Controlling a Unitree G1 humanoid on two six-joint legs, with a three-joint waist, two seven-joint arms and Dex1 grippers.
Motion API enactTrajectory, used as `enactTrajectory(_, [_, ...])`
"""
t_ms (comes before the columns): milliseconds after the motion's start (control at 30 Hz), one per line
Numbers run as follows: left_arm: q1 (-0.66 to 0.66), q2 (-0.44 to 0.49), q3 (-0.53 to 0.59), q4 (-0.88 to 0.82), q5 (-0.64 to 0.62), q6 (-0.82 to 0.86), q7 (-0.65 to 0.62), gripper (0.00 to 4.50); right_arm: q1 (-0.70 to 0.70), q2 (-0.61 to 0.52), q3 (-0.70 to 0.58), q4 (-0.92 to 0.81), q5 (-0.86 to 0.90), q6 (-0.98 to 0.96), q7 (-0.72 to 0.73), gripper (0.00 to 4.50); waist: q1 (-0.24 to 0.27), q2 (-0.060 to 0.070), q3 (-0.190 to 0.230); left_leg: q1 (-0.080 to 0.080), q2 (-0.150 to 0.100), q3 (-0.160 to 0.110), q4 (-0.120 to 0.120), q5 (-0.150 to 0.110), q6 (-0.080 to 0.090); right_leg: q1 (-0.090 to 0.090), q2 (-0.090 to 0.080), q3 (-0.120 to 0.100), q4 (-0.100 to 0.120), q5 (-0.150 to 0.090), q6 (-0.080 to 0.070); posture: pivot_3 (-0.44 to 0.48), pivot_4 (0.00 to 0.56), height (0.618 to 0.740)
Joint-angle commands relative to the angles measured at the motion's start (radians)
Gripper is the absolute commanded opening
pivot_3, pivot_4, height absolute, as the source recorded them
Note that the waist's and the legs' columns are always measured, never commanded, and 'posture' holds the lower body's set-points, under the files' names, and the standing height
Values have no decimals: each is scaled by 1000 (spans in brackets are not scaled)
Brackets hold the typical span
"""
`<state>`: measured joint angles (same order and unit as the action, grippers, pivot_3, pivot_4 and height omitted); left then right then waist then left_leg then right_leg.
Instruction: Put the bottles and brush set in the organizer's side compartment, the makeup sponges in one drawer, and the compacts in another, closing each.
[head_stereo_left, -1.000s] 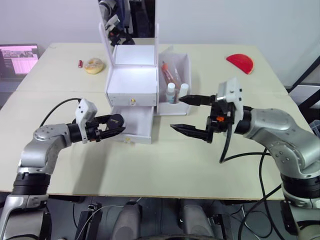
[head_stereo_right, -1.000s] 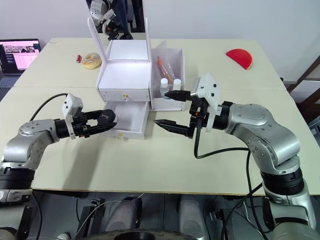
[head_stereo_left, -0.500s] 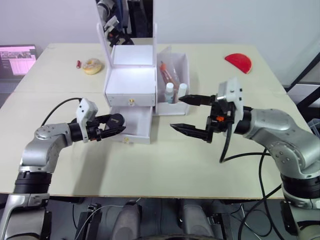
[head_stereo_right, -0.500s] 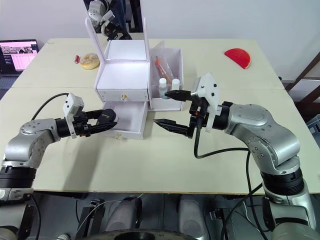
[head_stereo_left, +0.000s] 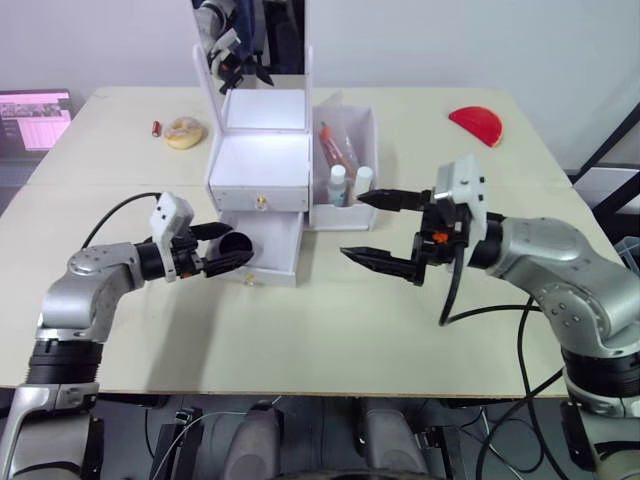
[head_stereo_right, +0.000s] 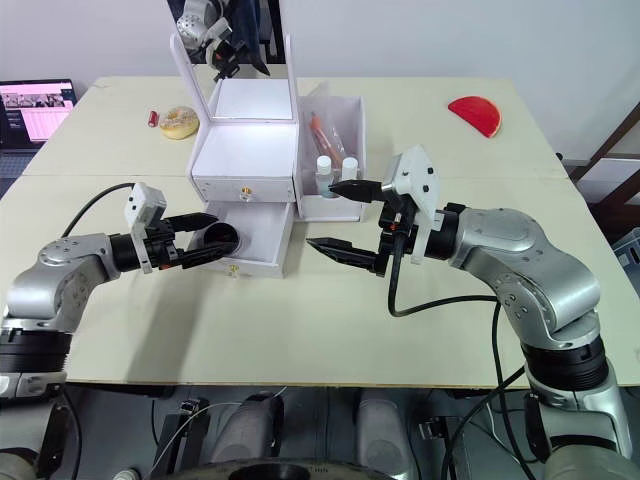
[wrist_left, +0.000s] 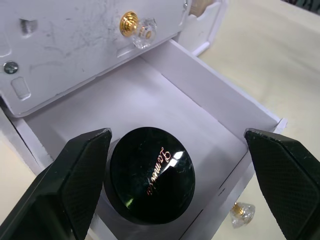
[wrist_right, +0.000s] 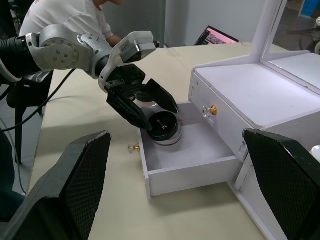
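We see the white organizer near the counter's far edge, its lower drawer pulled out toward the near edge; the right gripper hangs beside it with jaws spread wide and empty; the left gripper hovers over the drawer with jaws parted around the black compact, whether touching we cannot tell. We judge the compact light, rigid, glossy and slippery; grip its rim across the disc.

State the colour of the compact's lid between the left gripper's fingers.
Glossy black with gold lettering; the compact shows best in the left wrist view.
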<state>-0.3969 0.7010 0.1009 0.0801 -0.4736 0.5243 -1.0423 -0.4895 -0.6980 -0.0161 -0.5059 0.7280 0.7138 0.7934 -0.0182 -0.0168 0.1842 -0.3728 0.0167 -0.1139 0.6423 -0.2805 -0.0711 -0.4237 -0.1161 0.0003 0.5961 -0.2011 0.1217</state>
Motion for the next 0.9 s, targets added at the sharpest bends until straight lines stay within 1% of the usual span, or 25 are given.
enactTrajectory(33, [9, 41, 89, -71, -64, 55, 11, 4474, -21, -3, -22, -19, 6, -11, 2, 4500, -1, 0, 0, 0, 0, 0, 0, 0, 0, 0, 0, 0, 0, 0, 0, 0, 150, 739])
enactTrajectory(133, [54, 91, 175, -143, -125, 109, 7, 4474, -8, -20, -43, -23, 13, -10, 12, 4500, -2, 0, 0, -1, 0, 0, 0, 0, 0, -1, 0, 0, 0, 0, 0, 0, 150, 739])
enactTrajectory(233, [93, 139, 232, -182, -152, 131, 4, 4474, 5, -41, -68, -18, 21, -14, 27, 4500, 2, 0, 1, -1, 0, 0, 0, 0, 0, -1, 0, 0, -1, -1, 1, 0, 150, 739])
enactTrajectory(267, [126, 177, 267, -186, -149, 131, -12, 4474, 21, -60, -89, -10, 23, -18, 43, 4500, 3, 0, 1, -1, 0, 0, 0, 0, 0, -1, 0, 0, -1, -1, 1, 0, 150, 739])
enactTrajectory(333, [229, 269, 380, -153, -133, 121, -72, 4474, 81, -114, -158, 23, 14, -39, 97, 4500, 3, -1, 1, -1, 0, 0, 0, 0, 0, -1, 0, 0, -1, -1, 1, 0, 150, 739])
enactTrajectory(400, [297, 315, 443, -122, -124, 100, -98, 4474, 123, -143, -198, 46, 8, -64, 129, 4500, 2, -1, 1, -2, 0, 0, -1, 0, 0, -1, 0, 0, -2, -2, 1, 0, 150, 739])
enactTrajectory(467, [388, 352, 511, -56, -80, 36, -130, 4474, 183, -172, -241, 92, -24, -119, 172, 4500, 3, -1, 1, -1, 0, 0, -2, 0, 0, -1, 0, 0, -2, -2, 1, 0, 150, 739])
enactTrajectory(533, [471, 384, 600, 46, -45, -11, -162, 4474, 259, -208, -300, 166, -71, -179, 216, 4500, 3, -1, 1, -1, 0, 1, -3, 0, 0, -1, 0, 0, -2, -2, 1, 0, 150, 739])
enactTrajectory(600, [531, 404, 674, 140, -18, -55, -175, 4474, 318, -234, -367, 242, -99, -229, 250, 4500, 2, -1, 1, 0, 0, 1, -5, 0, 0, -2, 0, 0, -2, -4, 2, 0, 150, 739])
enactTrajectory(767, [605, 438, 782, 375, 34, -189, -186, 4474, 431, -274, -510, 419, -125, -322, 348, 4500, 5, -1, 1, 0, 0, 1, -5, 0, 0, -2, -1, 0, -2, -4, 2, 0, 150, 739])
enactTrajectory(833, [625, 443, 810, 436, 43, -229, -188, 4474, 461, -281, -548, 479, -126, -349, 384, 4500, 3, -1, 1, 0, 0, 1, -5, 0, 0, -3, -1, 0, -2, -5, 3, 0, 150, 739])
enactTrajectory(900, [634, 443, 820, 463, 40, -252, -195, 4474, 469, -281, -556, 516, -136, -380, 399, 4500, 0, -1, 1, 0, 0, 2, -6, 0, 0, -3, -2, 0, -2, -5, 3, 0, 150, 739])
